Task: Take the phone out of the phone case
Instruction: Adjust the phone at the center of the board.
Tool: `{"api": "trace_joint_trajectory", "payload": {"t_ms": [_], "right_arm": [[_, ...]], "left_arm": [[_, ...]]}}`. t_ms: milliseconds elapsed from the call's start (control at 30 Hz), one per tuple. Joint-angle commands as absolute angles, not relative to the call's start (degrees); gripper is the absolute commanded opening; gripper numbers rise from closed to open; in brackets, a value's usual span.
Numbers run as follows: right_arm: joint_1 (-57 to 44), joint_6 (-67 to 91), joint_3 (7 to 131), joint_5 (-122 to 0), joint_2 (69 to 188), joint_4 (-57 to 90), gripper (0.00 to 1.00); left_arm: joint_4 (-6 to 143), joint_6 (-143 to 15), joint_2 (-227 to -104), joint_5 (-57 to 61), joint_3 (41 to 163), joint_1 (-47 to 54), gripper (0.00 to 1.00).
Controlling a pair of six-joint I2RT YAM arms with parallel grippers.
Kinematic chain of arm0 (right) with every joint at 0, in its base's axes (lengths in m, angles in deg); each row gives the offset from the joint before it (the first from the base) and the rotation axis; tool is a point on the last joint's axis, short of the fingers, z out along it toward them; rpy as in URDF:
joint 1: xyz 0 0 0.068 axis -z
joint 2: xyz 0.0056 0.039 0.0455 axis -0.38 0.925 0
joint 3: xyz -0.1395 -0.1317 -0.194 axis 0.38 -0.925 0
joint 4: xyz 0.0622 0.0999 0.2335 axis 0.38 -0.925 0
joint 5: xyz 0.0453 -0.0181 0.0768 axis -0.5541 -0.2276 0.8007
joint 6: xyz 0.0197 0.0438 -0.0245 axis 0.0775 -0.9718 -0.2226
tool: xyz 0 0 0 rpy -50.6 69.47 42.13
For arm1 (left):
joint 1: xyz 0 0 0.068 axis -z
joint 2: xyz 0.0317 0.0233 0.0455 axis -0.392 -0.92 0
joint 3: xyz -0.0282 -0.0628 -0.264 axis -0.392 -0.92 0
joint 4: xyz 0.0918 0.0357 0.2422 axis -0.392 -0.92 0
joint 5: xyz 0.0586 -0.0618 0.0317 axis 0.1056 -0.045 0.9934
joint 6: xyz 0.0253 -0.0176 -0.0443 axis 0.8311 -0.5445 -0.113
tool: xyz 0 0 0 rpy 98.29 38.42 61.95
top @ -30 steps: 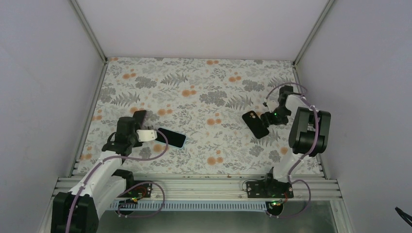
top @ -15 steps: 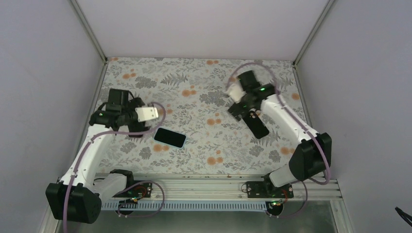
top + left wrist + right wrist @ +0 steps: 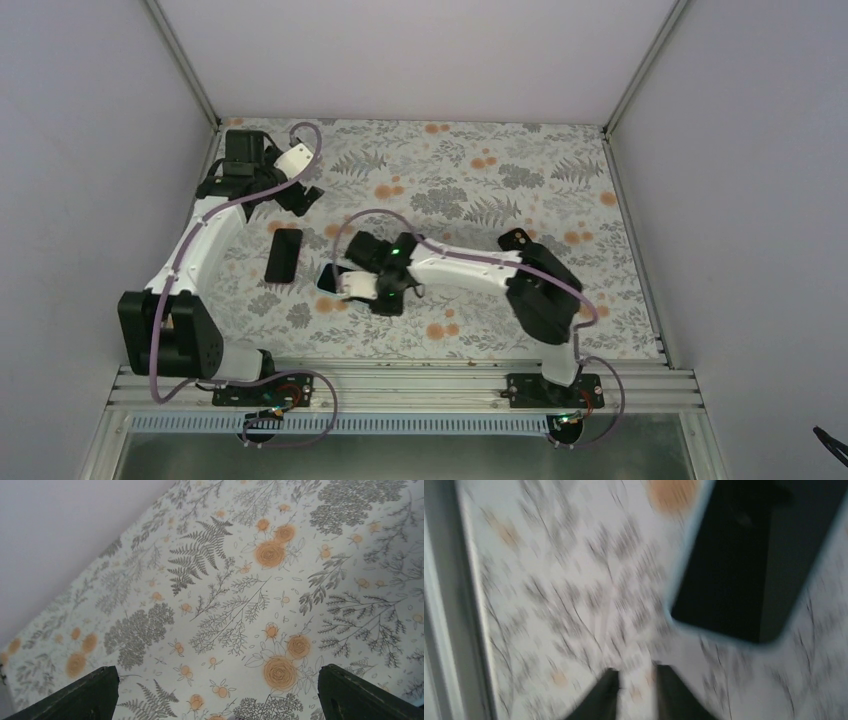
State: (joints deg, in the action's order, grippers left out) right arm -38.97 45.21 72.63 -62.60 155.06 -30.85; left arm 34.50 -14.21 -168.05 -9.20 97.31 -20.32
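Left tool (image 3: 220, 695) was wide apart, right tool (image 3: 639, 697) a little apart, both empty. We thought best: go slow, line up on phone (image 3: 749, 565) edge, then pinch.

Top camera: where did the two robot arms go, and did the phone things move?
The left gripper swung to the far left corner, jaws wide, empty. The right gripper swept across to the light-edged phone, jaws slightly apart, gripping nothing. A black slab still lies at left, now in full view. The phone and the half-hidden black case stayed put.
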Motion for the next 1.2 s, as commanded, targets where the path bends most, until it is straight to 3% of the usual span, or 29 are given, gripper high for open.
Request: {"api": "trace_joint_trajectory", "payload": {"t_ms": [0,333,667,900,1167], "right_arm": [[-42.61,45.00,85.41,-54.19,164.43,-31.51,0.04],[-46.12,43.65,108.39,-54.16,183.40,-30.23,0.04],[-42.59,41.06,107.90,-62.19,187.10,-26.03,0.04],[-33.62,39.77,100.13,-64.48,180.50,-27.12,0.04],[-21.32,40.34,73.59,-65.28,162.81,-25.60,0.04]], "left_arm": [[38.82,-19.40,-170.23,-9.80,100.14,-20.93,0.98],[40.24,-17.97,-171.66,-8.20,101.05,-23.15,1.00],[41.48,-16.96,-170.23,-8.27,100.11,-27.26,1.00],[40.67,-16.03,-168.43,-8.77,98.46,-27.99,1.00],[40.65,-14.93,-166.64,-11.07,95.70,-28.44,1.00]]}}
